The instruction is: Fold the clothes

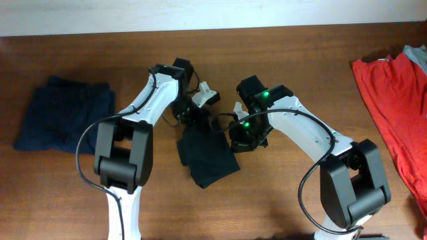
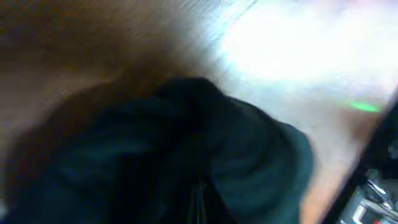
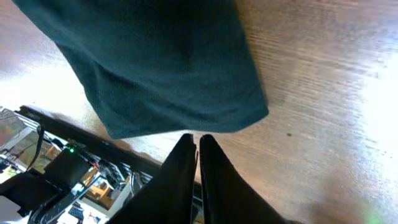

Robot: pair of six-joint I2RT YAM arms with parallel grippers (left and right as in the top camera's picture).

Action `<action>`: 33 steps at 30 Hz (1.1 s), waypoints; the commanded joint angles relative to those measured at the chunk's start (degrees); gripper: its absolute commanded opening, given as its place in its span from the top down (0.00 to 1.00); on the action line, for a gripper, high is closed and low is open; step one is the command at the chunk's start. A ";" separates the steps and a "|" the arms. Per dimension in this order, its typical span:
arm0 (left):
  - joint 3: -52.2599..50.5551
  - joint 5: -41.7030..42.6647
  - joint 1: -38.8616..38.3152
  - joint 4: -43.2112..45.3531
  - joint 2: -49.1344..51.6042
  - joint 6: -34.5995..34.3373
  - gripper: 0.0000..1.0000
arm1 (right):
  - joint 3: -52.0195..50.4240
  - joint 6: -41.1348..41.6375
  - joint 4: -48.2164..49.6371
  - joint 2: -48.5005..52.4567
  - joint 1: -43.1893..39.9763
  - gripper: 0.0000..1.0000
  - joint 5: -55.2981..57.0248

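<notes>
Right gripper [image 3: 197,140]: fingers pressed together right at the hem, can't tell if they're pinching it
Left gripper [image 1: 192,115]: closed too, its view is all blur
Black T-shirt [image 1: 205,159]: mid-table [image 1: 300,60], bunched between both arms
Progress: barely started imo; navy pile [image 1: 63,113] looks folded, red one [image 1: 393,113] lies loose
Axis: roughly from the grippers toward the robot; can't tell which way the collar points

Overhead view straight down on whole table [image 1: 300,53], both wrist views close, angled downward, all sharing black T-shirt [image 1: 207,159]
</notes>
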 commanded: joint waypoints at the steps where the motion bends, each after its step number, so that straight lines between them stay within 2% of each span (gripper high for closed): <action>1: 0.00 -12.13 0.00 3.06 3.17 -9.16 0.97 | -0.74 0.57 0.68 -0.07 0.55 0.90 -0.76; 10: 0.00 -14.14 0.28 5.01 3.52 -13.16 0.96 | -6.54 1.03 12.50 1.29 5.09 0.90 -0.90; 15: 0.00 -14.14 0.28 4.81 3.52 -14.67 0.96 | -11.23 9.29 20.13 4.42 5.46 0.91 0.15; 21: 0.00 -15.15 0.39 3.58 3.52 -14.86 0.97 | -14.82 14.97 17.86 6.14 4.52 0.96 1.07; 24: 0.00 -16.72 0.39 3.19 3.52 -14.91 0.97 | -14.80 14.86 13.62 5.95 3.89 0.96 0.24; 28: 0.70 -16.90 0.74 1.92 3.34 -14.86 0.99 | -14.80 8.11 13.00 4.68 3.85 0.96 -3.56; 33: 8.37 -17.16 1.40 -7.04 1.11 -14.12 0.99 | -14.69 2.82 13.55 -0.87 3.58 0.96 -4.15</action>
